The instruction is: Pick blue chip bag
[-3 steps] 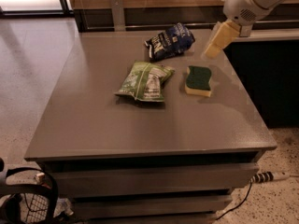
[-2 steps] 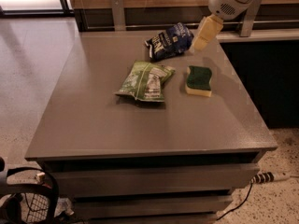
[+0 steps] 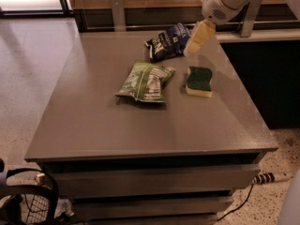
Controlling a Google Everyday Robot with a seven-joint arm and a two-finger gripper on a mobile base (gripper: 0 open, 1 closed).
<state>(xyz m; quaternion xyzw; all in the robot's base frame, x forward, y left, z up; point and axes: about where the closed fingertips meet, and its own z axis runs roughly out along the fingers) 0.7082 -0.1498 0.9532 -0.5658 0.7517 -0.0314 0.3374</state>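
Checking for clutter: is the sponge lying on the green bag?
No, the sponge lies apart from the green bag; the gripper hangs beside the blue chip bag.

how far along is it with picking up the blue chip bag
Early. The approach is still under way: the gripper hovers at the right edge of the blue chip bag, at the far side of the table. In hand: nothing lifted yet, the bag lies on the tabletop. Left: finishing the approach, grasping it and lifting. The green snack bag and sponge sit nearer, untouched.
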